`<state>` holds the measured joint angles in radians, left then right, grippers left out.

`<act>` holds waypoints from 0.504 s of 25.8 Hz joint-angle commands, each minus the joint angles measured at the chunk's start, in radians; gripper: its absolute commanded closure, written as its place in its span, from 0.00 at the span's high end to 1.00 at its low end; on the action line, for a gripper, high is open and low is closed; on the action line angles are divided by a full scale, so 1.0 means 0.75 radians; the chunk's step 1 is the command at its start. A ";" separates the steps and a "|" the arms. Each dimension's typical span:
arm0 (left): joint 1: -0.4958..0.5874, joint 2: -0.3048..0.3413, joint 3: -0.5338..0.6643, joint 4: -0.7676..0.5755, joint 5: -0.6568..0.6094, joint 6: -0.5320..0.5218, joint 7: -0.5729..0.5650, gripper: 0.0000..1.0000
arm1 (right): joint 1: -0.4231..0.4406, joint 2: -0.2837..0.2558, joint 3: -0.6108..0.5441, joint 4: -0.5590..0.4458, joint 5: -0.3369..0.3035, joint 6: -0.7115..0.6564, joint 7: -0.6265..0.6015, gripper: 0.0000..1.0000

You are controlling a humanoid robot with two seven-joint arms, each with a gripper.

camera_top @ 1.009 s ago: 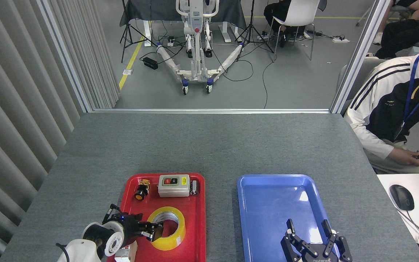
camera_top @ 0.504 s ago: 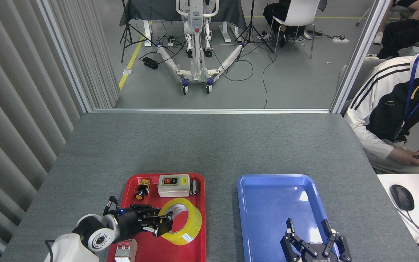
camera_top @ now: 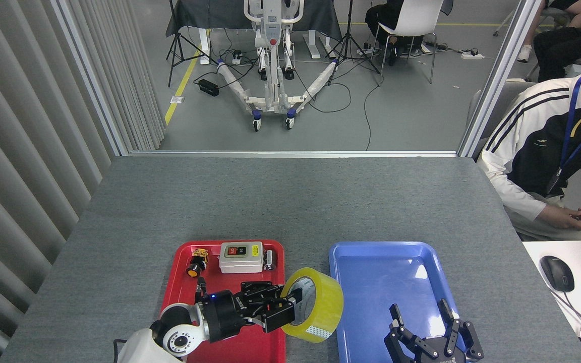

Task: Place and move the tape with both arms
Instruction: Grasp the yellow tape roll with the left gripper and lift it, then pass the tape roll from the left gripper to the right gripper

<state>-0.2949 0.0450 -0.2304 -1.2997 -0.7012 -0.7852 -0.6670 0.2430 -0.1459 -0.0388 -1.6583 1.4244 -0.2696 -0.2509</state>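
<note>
The left end effector (camera_top: pixel 283 313) gripped the tape (camera_top: pixel 313 304), tilted on edge, left of the blue tray (camera_top: pixel 343 282). The right end effector (camera_top: pixel 424 322) stood open and empty over that tray.

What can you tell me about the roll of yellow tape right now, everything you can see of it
The tape is a wide roll of translucent yellow packing tape with a white inner core and a small white patch low on its outer face. It is tilted on edge, lifted off the surface, above the gap between the red tray and the blue tray. The left gripper holds it, jaws shut on its near wall, one reaching into the core. Nothing else touches it.
</note>
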 commanded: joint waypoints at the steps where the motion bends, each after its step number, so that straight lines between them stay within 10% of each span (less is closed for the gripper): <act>1: -0.002 -0.021 -0.006 0.007 0.000 0.000 -0.007 0.00 | 0.038 -0.012 -0.094 0.000 0.050 -0.360 -0.095 1.00; 4: -0.004 -0.023 -0.006 0.005 0.000 0.000 -0.007 0.00 | 0.059 -0.049 -0.159 0.004 0.052 -0.688 -0.097 1.00; 13: 0.011 -0.023 -0.028 -0.004 0.002 0.000 -0.007 0.00 | 0.040 -0.071 -0.053 0.008 0.085 -0.688 -0.111 1.00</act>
<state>-0.2889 0.0280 -0.2428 -1.2983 -0.6998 -0.7852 -0.6725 0.2797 -0.1939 -0.1220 -1.6517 1.4712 -0.7782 -0.3304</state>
